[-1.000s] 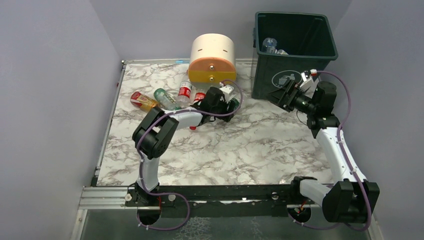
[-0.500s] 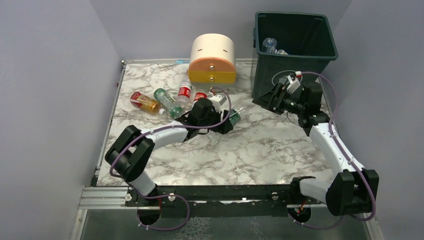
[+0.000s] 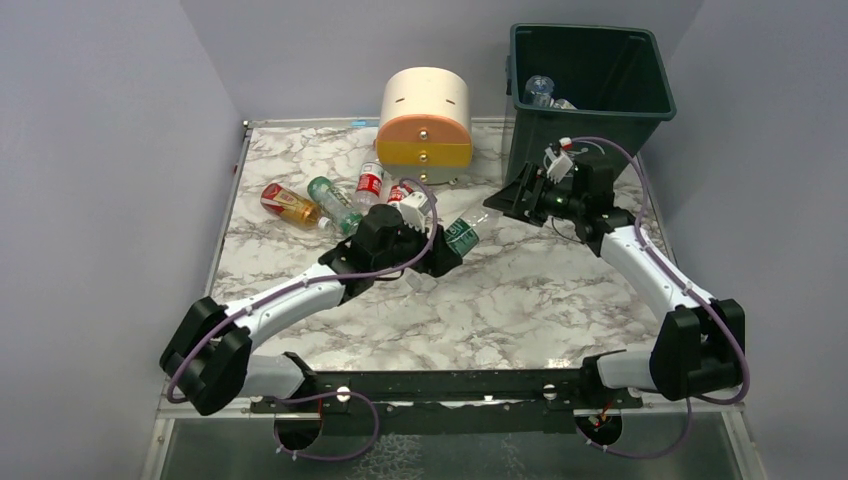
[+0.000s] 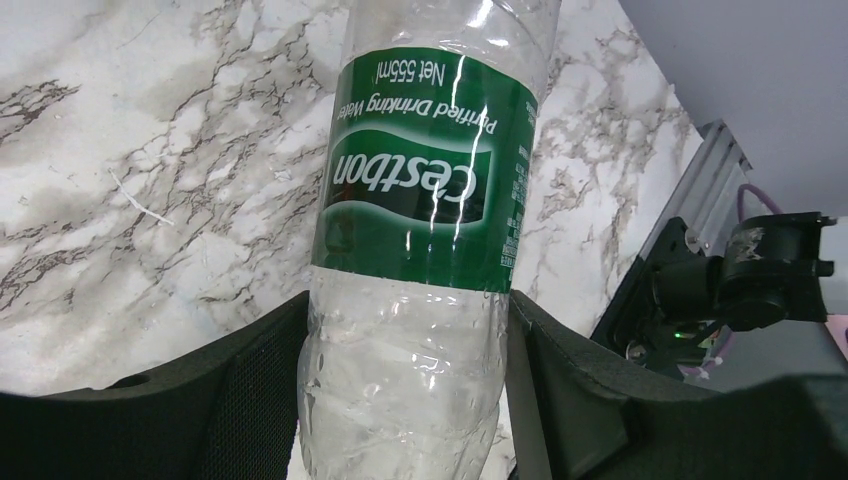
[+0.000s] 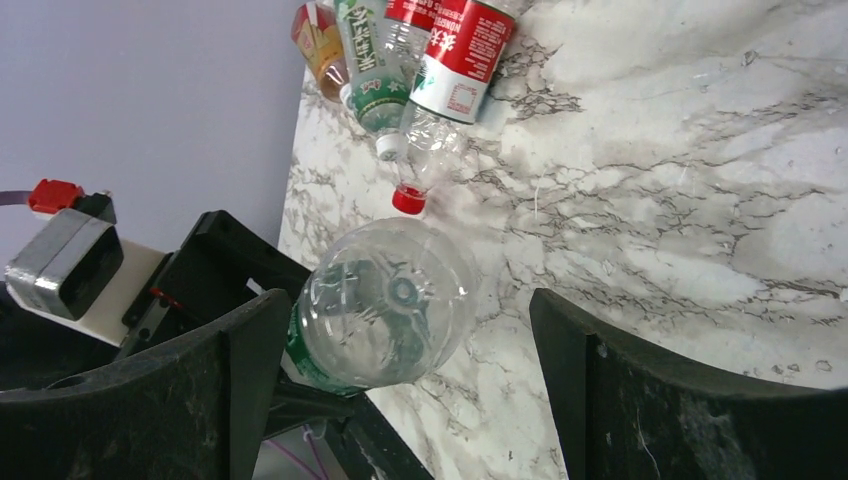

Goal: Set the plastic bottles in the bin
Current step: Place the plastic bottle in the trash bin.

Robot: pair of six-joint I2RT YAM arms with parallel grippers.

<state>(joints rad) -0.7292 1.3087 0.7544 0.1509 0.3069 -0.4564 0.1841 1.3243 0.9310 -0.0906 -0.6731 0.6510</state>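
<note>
The bin [image 3: 580, 28] at the far right corner already holds a couple of clear bottles [image 3: 541, 90], so the job is begun but far from done. On the table [image 3: 520, 300], a cluster of about four bottles [image 3: 340, 198] lies untouched at the far left. My left gripper [image 3: 445, 250] is clamped on a green-labelled bottle [image 3: 462, 237], lifted towards my right gripper [image 3: 508, 200], whose jaws stand wide apart facing its base.

Cream/orange drawer unit [image 3: 425, 118], rear of marble tbl [image 3: 520, 300].
</note>
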